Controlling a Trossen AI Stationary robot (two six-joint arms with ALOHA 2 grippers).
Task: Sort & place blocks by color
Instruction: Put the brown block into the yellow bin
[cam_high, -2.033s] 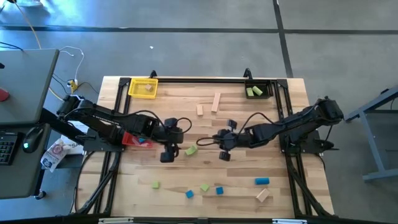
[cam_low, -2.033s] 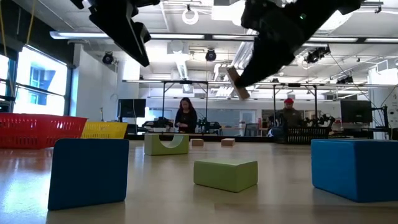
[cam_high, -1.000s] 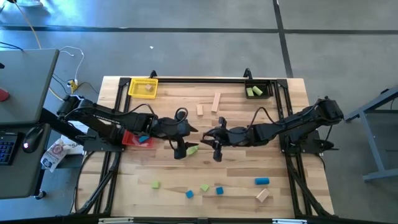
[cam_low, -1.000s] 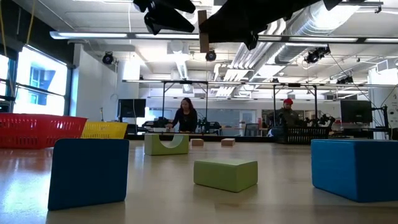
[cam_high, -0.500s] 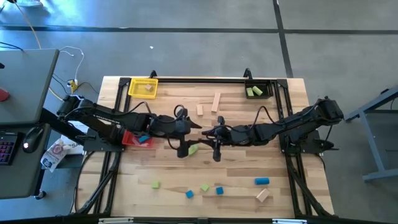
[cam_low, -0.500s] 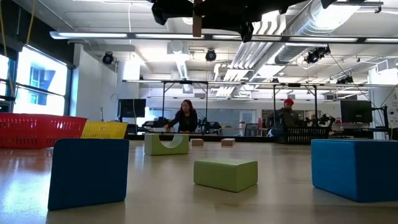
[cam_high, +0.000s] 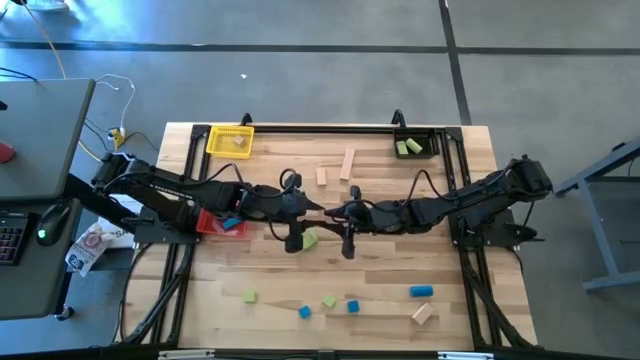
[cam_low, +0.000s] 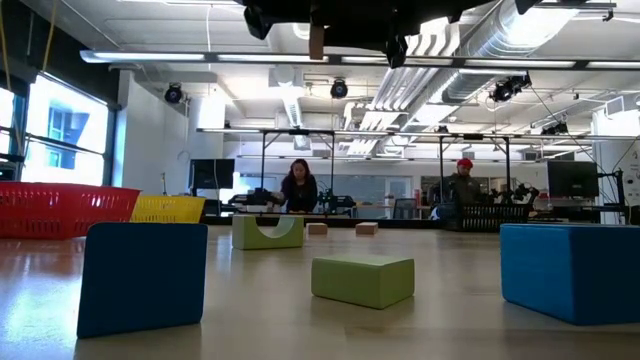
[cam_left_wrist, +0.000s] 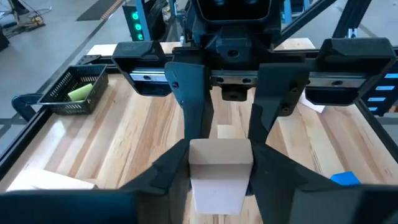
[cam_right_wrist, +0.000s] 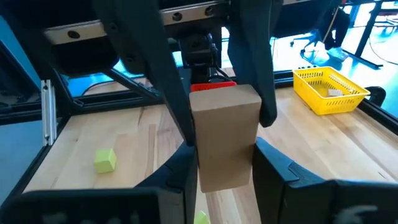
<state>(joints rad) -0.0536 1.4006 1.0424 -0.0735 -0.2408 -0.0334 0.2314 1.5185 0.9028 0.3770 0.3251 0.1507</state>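
A tan wooden block (cam_high: 327, 212) hangs high over the table's middle, between my two grippers. They face each other there. My left gripper (cam_high: 319, 212) comes from the left, my right gripper (cam_high: 336, 213) from the right, and both are shut on the block. In the low view the block (cam_low: 317, 40) stands upright under the dark grippers. A light green arch block (cam_high: 308, 240) lies on the table below. Blue, green and tan blocks (cam_high: 352, 306) lie near the front edge. My left gripper pinches the tan block's two opposite sides (cam_left_wrist: 193, 177) between its two fingers, level, from the table's left. The block is lifted clear of the table and stands upright. My right gripper pinches the same two sides (cam_right_wrist: 202, 168) between its two fingers, level, from the table's right, on the end facing it. The left arm's fingers (cam_right_wrist: 180, 118) lie on the block just beyond mine.
A red bin (cam_high: 212, 224) with a blue block stands at the left, a yellow bin (cam_high: 230, 140) at the far left, a black bin (cam_high: 415, 147) with green blocks at the far right. Two tan blocks (cam_high: 347, 163) lie at the far middle.
My left gripper has gone toward the table's right and my right gripper a little toward the left with the tan block. They now meet, and the left fingers stand on the block's sides. The block has stayed lifted and has turned upright.
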